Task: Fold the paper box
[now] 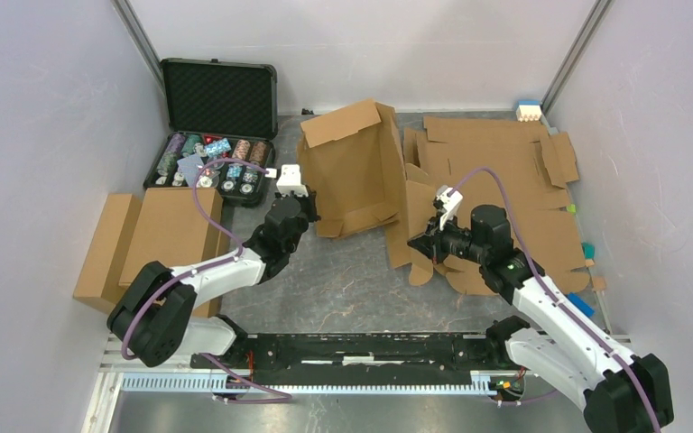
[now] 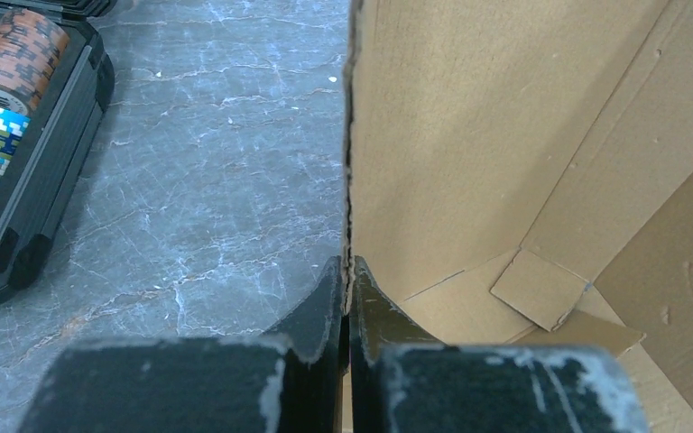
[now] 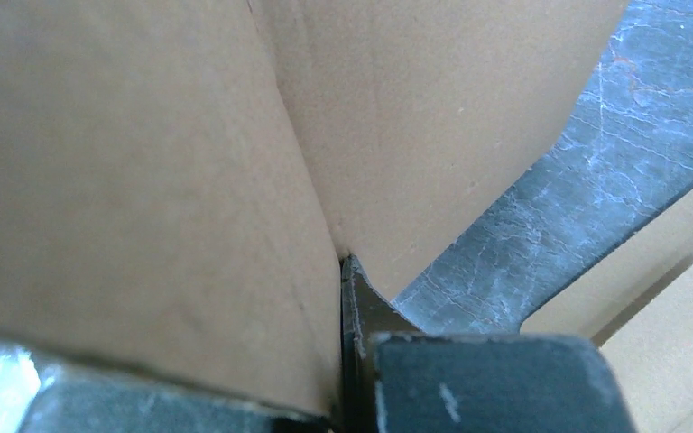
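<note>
Paper box (image 1: 352, 171) stands half-formed at mid-worktop (image 1: 343, 280), its panels raised between my two arms.

Left fingers (image 2: 320, 316) are pressed together on the box's near left wall edge. The cardboard runs straight up out of the pinch, with the box interior to its right.

Right fingers (image 3: 365, 311) are closed on the box's right-hand flap. One finger shows tight against the sheet; the other is covered by cardboard.

Flat cardboard sheets (image 1: 505, 153) lie behind and to the right, and the black chip case (image 1: 217, 99) sits open at far left.

Overhead view, wrist cameras tight on paper box (image 1: 352, 171)
</note>
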Controlling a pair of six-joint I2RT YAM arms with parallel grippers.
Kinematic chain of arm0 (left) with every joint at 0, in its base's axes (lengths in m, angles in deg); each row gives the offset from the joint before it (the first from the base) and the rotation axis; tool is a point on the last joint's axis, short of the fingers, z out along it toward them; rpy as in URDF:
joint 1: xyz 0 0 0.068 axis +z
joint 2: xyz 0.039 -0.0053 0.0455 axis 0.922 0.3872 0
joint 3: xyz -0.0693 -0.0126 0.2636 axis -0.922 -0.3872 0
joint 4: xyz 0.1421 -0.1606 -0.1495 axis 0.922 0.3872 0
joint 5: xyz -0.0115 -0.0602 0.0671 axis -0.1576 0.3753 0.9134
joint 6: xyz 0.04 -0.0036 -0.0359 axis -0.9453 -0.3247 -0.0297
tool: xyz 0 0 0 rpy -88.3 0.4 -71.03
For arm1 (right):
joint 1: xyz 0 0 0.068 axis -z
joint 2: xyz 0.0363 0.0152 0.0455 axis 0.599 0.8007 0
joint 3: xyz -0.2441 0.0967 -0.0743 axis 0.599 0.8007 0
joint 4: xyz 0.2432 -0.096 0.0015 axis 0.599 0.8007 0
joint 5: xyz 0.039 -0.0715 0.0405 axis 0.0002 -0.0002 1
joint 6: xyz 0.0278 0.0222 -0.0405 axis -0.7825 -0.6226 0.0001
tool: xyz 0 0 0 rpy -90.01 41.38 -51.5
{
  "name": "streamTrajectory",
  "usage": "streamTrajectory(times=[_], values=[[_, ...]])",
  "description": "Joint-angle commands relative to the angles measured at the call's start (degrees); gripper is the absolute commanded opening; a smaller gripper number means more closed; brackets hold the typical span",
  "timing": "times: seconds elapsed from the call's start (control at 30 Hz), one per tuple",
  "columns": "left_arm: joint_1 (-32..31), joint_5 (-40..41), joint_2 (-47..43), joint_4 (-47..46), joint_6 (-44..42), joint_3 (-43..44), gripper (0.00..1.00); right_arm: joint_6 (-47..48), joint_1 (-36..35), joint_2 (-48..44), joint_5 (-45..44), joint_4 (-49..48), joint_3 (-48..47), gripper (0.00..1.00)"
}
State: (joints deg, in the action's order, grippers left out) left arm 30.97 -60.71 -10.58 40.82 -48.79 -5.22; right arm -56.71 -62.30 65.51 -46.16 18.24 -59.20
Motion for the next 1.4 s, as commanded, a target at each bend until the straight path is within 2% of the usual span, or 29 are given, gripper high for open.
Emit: streamTrajectory(times=[0.0,0.13,0.23,0.5,0.77,0.87,1.37], values=[[-0.5,1.0,-0.8,1.5,-1.2,0.3,0.02,-1.4,-0.2,-0.3,0.3,3.0,3.0,0.0],[-0.8,-0.2,0.4,1.5,-0.6,0.9,0.02,-8.9,-0.2,1.1,15.3,-9.2,7.5,0.0],[-1.2,-0.4,0.6,1.4,0.0,0.9,0.02,-11.3,-0.3,1.7,19.2,-12.3,8.6,0.0],[-2.9,-2.4,0.8,0.0,3.2,1.0,0.02,-10.5,-0.3,2.5,21.1,-12.5,9.1,0.0],[-3.0,-7.0,2.8,-6.8,9.3,-1.3,0.02,-20.1,-0.3,3.8,25.5,-27.5,13.2,0.0],[-3.2,-7.3,2.9,-7.1,9.9,-1.4,0.02,-20.8,-0.7,4.3,25.1,-28.8,12.7,0.0],[-5.7,-7.0,4.6,-7.6,10.5,-0.5,0.02,-23.4,-9.9,10.7,20.5,-34.5,7.2,0.0]])
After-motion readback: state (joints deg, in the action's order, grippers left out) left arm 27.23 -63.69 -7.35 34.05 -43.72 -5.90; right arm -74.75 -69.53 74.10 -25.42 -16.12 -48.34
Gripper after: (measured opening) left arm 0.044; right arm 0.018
